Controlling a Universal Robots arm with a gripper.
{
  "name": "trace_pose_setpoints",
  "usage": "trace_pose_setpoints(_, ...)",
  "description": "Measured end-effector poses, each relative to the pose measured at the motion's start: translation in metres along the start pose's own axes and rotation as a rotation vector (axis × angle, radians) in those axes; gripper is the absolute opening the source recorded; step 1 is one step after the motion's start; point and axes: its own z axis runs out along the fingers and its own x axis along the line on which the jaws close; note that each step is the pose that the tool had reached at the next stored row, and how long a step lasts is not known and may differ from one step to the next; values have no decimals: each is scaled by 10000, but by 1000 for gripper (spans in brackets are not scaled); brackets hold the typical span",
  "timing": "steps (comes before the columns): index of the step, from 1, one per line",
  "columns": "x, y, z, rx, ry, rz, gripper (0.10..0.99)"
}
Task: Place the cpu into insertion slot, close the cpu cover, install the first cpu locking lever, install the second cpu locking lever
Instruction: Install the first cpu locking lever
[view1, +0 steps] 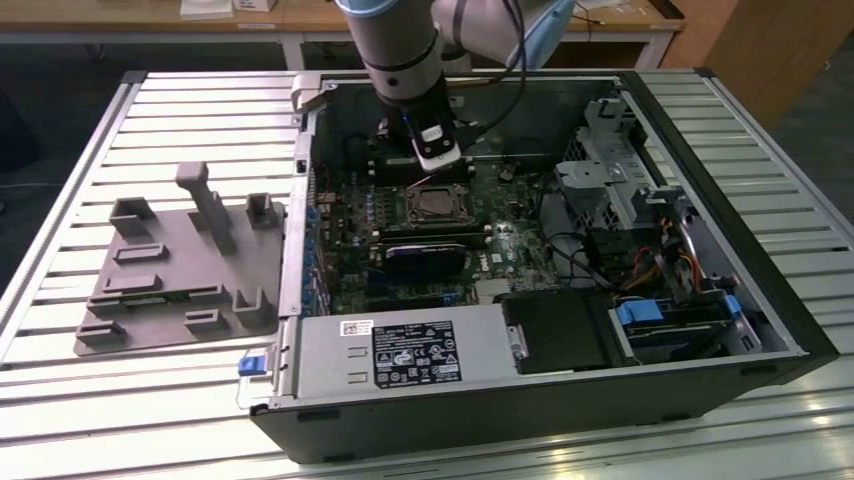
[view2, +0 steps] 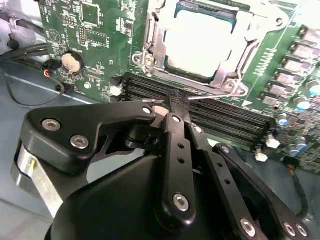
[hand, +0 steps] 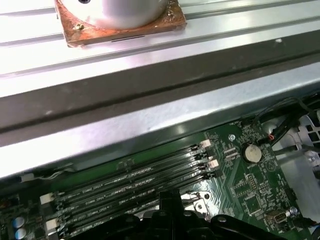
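**Claw pinches the thin lever beside the chip**

The chip (view2: 200, 42) lies flat in its slot (view1: 435, 206). The metal cover (view2: 156, 42) is down over the chip, so it cannot slip out. Just beside the chip, between it and the long black slots (view2: 225, 117), runs a thin wire lever (view2: 210, 95). The claw (view2: 177, 100) has its two fingers together, pinching that lever, I think to lock the cover down. The arm (view1: 400, 50) reaches straight down into the computer case (view1: 534, 410), with the claw low beside the chip.

Dull silver-grey square cpu (view2: 200, 42) flat in black-rimmed insertion slot (view2: 196, 75), just beside long black memory slots (view2: 225, 117); silver metal frame cpu cover (view2: 152, 45) down over it.
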Motion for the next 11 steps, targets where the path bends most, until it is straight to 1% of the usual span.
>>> trace_pose_setpoints(6,-23,32,60,44,-42,107,106)
trace_pose_setpoints(8,-26,34,77,75,-65,160,106)
trace_pose_setpoints(11,-24,31,98,147,-125,302,106)
